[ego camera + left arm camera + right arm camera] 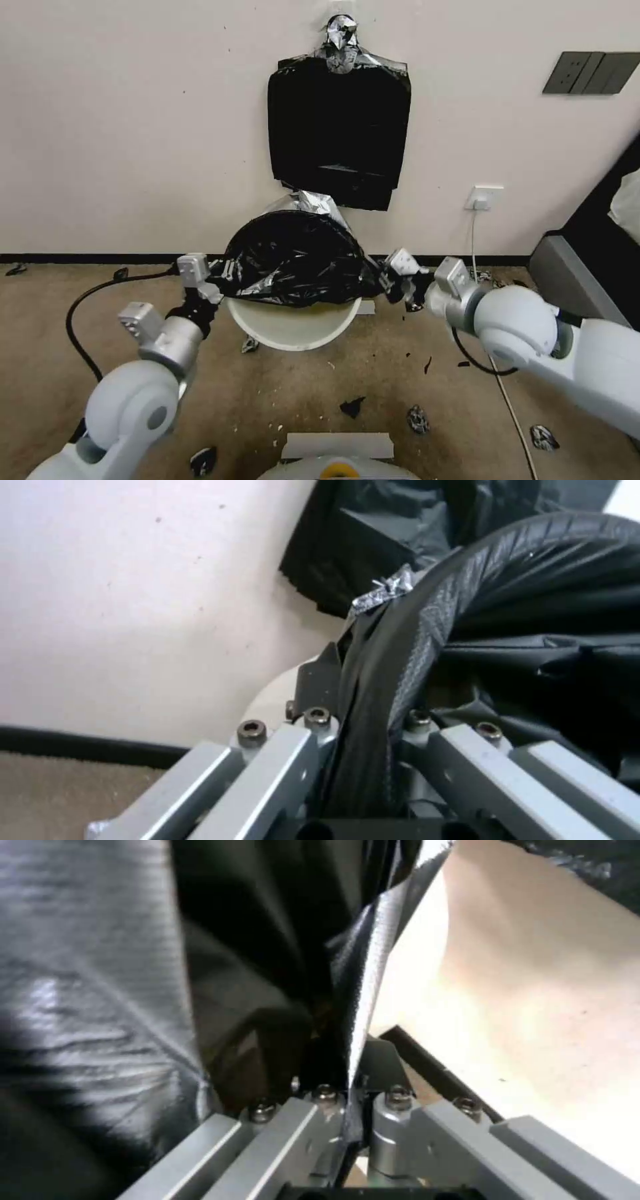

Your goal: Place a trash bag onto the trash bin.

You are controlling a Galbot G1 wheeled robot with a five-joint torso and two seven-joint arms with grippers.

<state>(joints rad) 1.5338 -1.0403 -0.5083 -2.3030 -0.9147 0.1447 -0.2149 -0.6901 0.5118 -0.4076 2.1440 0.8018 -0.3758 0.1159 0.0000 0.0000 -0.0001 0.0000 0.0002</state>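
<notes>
The trash bag hangs stretched between the two grippers as a wide, billowed black dome, its long axis running side to side across the robot's front, directly above the far part of the trash bin. The bin stands on the carpet close to the wall, and its near rim and white inner wall show bare below the bag's lower edge, so the film seems to sit over the back of the opening and not yet round the front. The left gripper is at the bag's left end, just beside the bin's left rim, and in its wrist view the fingers are clamped together on a gathered band of film. The right gripper holds the opposite end, a little outside the bin's right rim, and its wrist view shows its fingers pinched on a thin folded edge of the film. The left stands somewhat higher than the right, both equally near the bin, one to each side. The relation that matters is the bag's mouth against the rim: it likely needs bringing toward the robot and down. Behind, a flat bundle of bags hangs on the wall, and torn scraps lie on the carpet.
</notes>
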